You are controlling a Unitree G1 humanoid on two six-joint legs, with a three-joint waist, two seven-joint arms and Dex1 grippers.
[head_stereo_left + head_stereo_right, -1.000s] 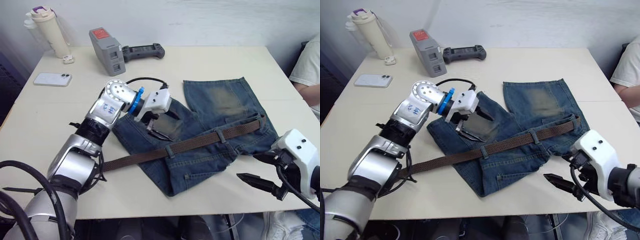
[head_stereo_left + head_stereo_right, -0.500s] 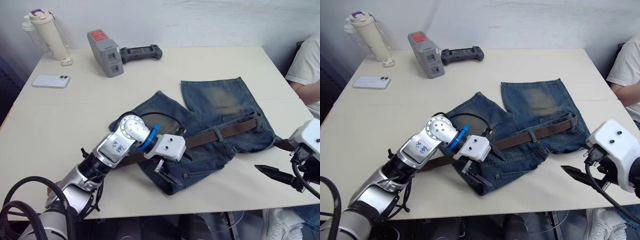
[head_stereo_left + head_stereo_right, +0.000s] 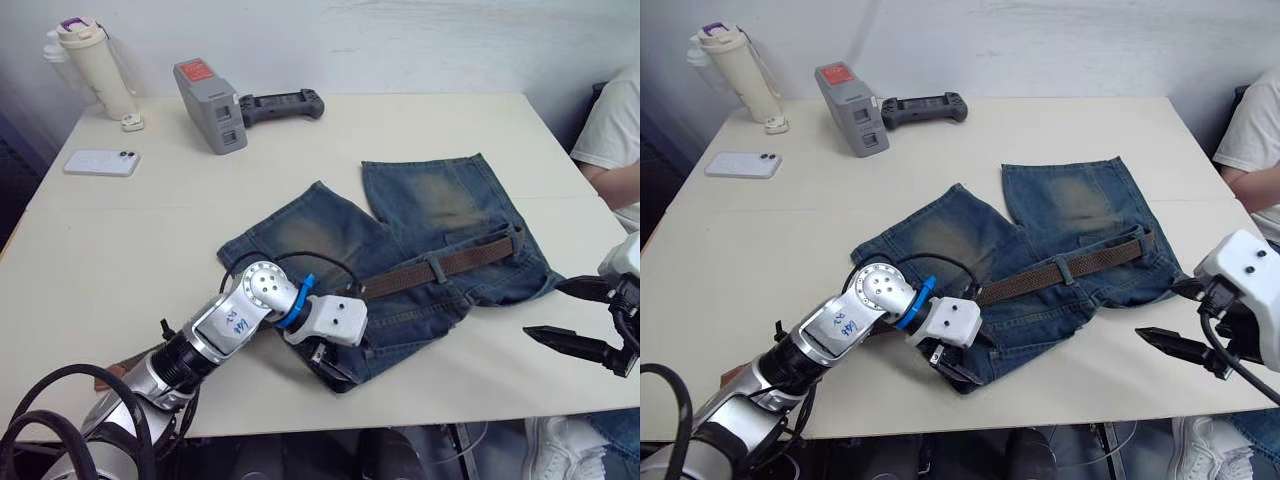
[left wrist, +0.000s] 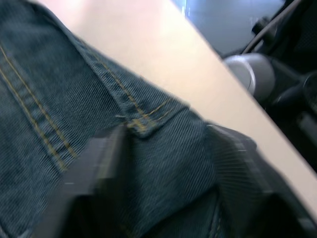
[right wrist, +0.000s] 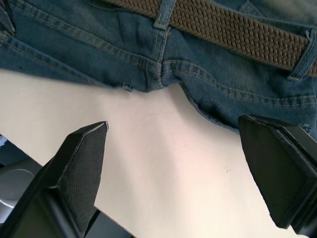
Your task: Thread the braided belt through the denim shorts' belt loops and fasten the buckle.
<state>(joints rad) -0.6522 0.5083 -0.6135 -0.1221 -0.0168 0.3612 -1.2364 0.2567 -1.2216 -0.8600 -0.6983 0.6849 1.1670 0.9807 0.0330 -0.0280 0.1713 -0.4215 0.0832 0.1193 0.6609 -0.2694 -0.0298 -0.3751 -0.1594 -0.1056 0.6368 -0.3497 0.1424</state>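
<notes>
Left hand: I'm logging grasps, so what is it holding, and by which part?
The left hand has its fingers on either side of the near corner of the denim shorts, but a closed grip cannot be told.

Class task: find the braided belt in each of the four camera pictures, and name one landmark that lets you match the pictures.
Left eye view: the braided belt runs slantwise along the waistband, right of centre.
Right eye view: same slanting strap, right of centre.
Left wrist view: a stitched denim corner by the table edge.
Right wrist view: woven strap across the top.
Shared landmark: the denim shorts.
</notes>
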